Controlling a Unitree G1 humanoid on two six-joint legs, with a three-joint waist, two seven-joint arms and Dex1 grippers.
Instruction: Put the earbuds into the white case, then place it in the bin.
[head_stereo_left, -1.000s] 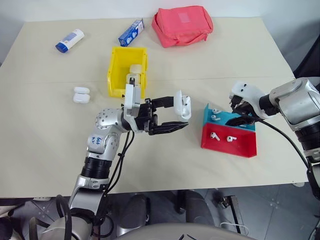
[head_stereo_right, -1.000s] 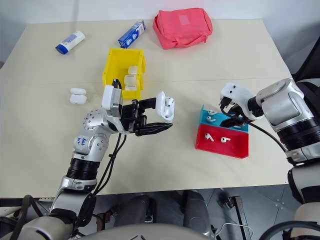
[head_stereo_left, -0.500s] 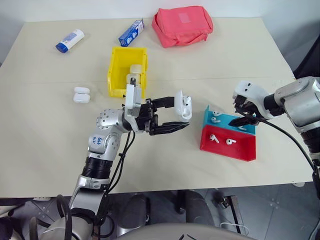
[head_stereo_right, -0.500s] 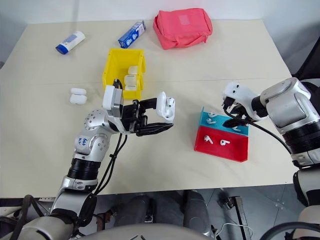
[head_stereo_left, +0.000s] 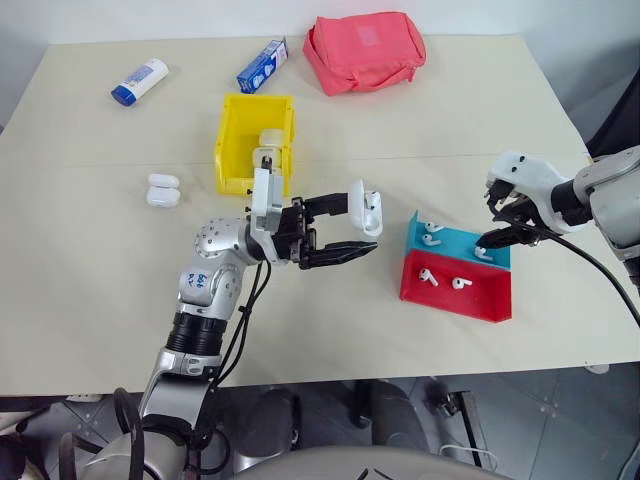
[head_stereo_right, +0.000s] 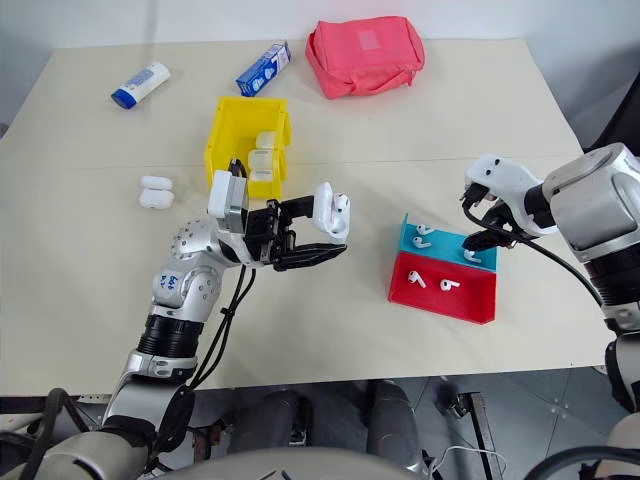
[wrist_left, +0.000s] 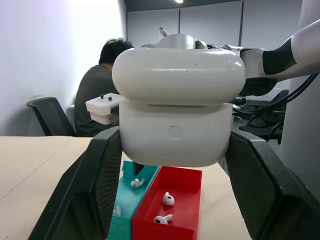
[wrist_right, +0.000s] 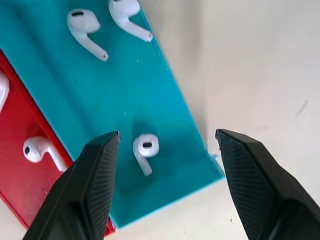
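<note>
Fingers of the left gripper (head_stereo_left: 345, 232) clamp the white case (head_stereo_left: 366, 210), lid hinged up, at frame centre above the table (head_stereo_left: 100, 280). The right gripper (wrist_right: 165, 150), fingers spread wide and holding nothing, hovers at right over the teal half of the red-and-teal tray (head_stereo_left: 470, 300), where earbuds (wrist_right: 144, 150) lie. The yellow bin (head_stereo_left: 235, 140) sits upper left of centre, holding more cases

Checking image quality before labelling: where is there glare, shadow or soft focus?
Left wrist view: the white case is sharp, the room behind soft, a window glaring. Right wrist view: crisp, an earbud casting a small shadow on the teal tray. Eye views: even light.
</note>
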